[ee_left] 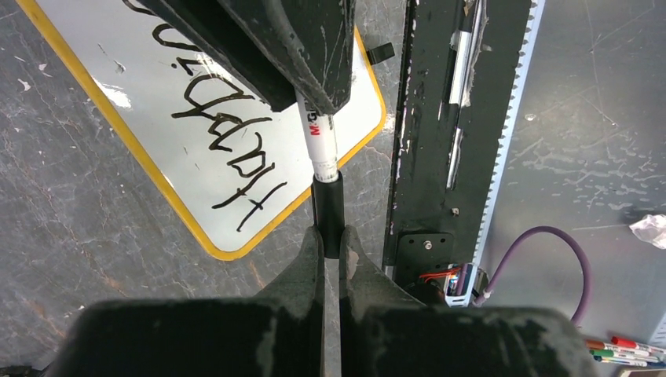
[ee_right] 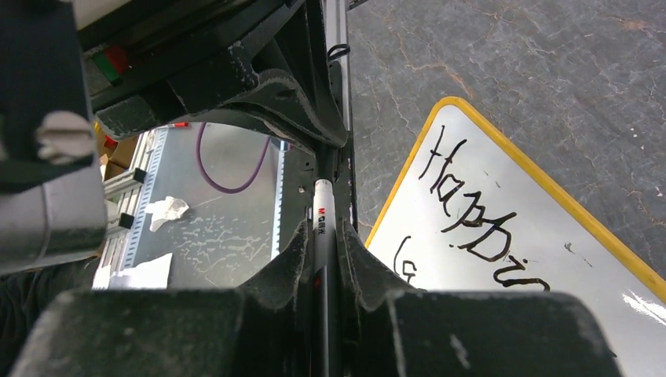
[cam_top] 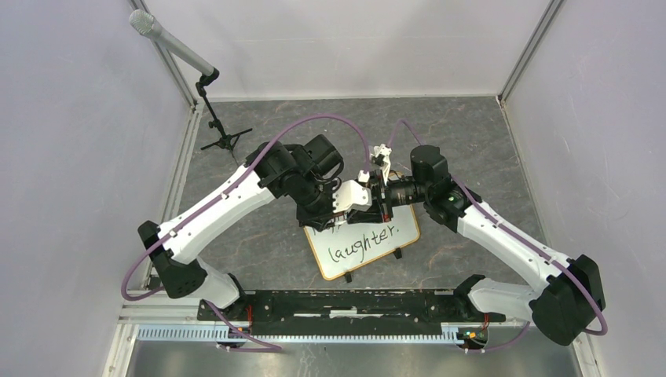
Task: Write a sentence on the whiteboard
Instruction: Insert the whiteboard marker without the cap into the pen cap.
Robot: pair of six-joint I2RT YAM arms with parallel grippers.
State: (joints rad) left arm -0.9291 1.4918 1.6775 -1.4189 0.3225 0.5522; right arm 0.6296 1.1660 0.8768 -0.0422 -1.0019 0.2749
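The whiteboard [cam_top: 375, 253] lies on the grey floor with a yellowish frame and black clip feet. The sentence shows as "laughter." [cam_top: 359, 244] in the top view and as "Happin" in the left wrist view [ee_left: 220, 145] and the right wrist view [ee_right: 471, 212]; the arms cover its upper line from above. Both grippers meet tip to tip above the board's far edge. My left gripper [cam_top: 355, 196] [ee_left: 330, 236] is shut on the marker's black cap [ee_left: 327, 204]. My right gripper [cam_top: 385, 196] [ee_right: 322, 236] is shut on the white marker barrel [ee_right: 323, 206] [ee_left: 320, 133].
A microphone [cam_top: 174, 41] on a small tripod [cam_top: 224, 140] stands at the back left. A black rail [cam_top: 353, 303] runs along the near edge. Crumpled paper [ee_right: 166, 209] and spare markers [ee_left: 620, 349] lie beyond it. Walls close in both sides.
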